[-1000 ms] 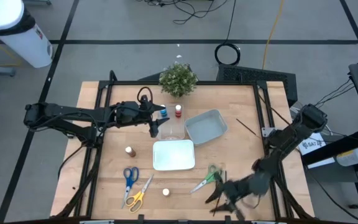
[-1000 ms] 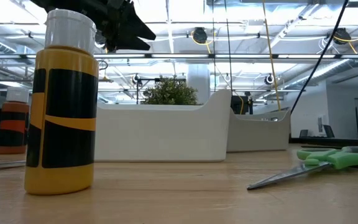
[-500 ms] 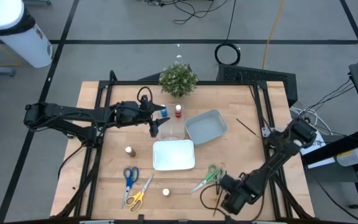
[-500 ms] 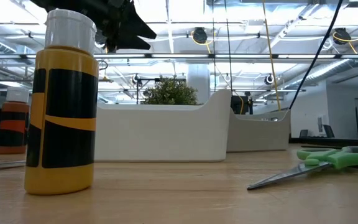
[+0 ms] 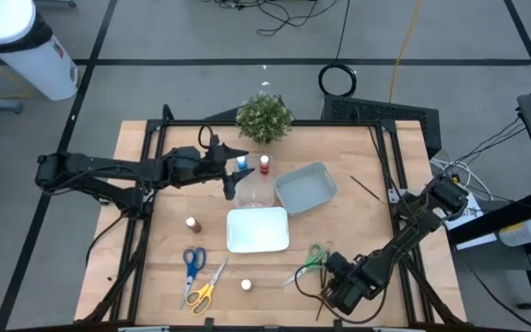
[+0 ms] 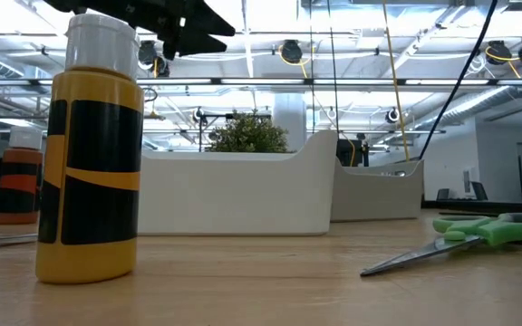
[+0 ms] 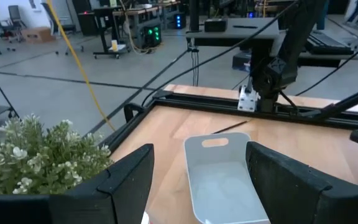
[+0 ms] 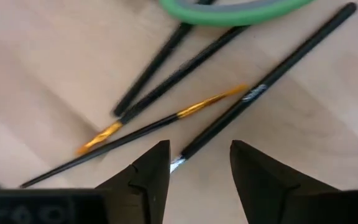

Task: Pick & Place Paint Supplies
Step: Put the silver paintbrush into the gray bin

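Several thin black brushes (image 8: 166,127) lie loose on the wood by the near edge, next to green-handled scissors (image 5: 310,261). My right gripper (image 8: 199,152) hangs open just above them, pointing down, a finger on either side of one black brush (image 8: 253,93). My left gripper (image 5: 236,172) hovers open with nothing between its fingers at the far left, beside a blue bottle (image 5: 243,166) and a red bottle (image 5: 265,164). A brown bottle (image 5: 193,224), a yellow white-capped bottle (image 6: 89,154), blue scissors (image 5: 193,262) and yellow scissors (image 5: 206,288) rest on the table.
A white tray (image 5: 257,242), a grey tray (image 5: 319,173) and a clear tray (image 5: 254,196) sit mid-table. A potted plant (image 5: 265,118) stands at the far edge. One more brush (image 5: 367,187) lies at the right. Bare wood shows along the table's right side.
My right gripper has come down toward the brushes by the near edge and turned from nearly level to pointing down at them, rolling as it went. My left gripper has tipped up a little in place.
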Robot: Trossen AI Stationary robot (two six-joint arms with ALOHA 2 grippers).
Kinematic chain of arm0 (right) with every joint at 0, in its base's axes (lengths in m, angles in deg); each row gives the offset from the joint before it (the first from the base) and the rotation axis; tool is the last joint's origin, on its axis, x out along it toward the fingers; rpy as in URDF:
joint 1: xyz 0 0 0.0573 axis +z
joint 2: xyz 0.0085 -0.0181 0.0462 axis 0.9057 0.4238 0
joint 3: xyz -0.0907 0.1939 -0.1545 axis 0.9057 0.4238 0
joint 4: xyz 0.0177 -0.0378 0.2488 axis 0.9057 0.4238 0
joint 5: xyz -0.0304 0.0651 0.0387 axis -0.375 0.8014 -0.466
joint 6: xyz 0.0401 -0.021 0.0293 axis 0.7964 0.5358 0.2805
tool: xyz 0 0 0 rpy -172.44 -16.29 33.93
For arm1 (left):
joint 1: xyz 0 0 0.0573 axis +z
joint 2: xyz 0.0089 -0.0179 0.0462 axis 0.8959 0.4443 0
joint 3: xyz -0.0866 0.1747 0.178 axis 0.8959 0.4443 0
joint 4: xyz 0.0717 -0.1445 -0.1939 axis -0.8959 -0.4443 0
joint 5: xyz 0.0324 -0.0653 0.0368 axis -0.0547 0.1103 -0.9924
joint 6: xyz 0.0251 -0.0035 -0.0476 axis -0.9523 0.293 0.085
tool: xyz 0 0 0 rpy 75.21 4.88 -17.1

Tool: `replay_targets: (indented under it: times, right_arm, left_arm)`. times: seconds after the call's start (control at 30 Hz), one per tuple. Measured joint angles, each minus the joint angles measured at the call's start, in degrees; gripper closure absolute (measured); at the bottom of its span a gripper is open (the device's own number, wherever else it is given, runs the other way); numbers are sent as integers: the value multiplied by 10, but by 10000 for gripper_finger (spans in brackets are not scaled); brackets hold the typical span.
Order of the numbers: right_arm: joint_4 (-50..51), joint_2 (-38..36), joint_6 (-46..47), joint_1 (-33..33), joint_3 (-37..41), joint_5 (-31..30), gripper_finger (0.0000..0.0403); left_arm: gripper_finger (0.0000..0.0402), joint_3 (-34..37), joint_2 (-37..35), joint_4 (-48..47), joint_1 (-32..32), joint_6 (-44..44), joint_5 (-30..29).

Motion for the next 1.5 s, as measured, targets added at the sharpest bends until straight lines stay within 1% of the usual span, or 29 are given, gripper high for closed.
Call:
replay_targets:
  times: [0.1,0.2,0.37,0.5,0.9,1.03,1.2,1.4,1.5]
  right_arm:
    - [-33,-3,1,0,23,1,254]
    - [-38,-4,0,0,38,10,261]
    - [26,-2,5,1,48,63,282]
    - [75,-2,6,1,49,82,300]
    - [68,-1,-75,2,59,81,329]
    - [47,-2,-75,5,94,82,345]
    - [20,-6,-41,19,133,73,391]
    - [25,-8,-22,26,135,51,393]
    - [30,-17,-11,27,138,17,397]
  left_arm:
    - [133,0,0,0,0,-7,0]
    - [133,0,0,0,0,-8,0]
    - [133,0,0,0,0,-9,0]
    - [133,0,0,0,0,-9,0]
    - [133,0,0,1,0,-9,0]
    - [133,0,0,1,0,-9,0]
    - [133,0,0,1,0,-9,0]
    - [133,0,0,1,0,-9,0]
    - [133,0,0,2,0,-9,0]
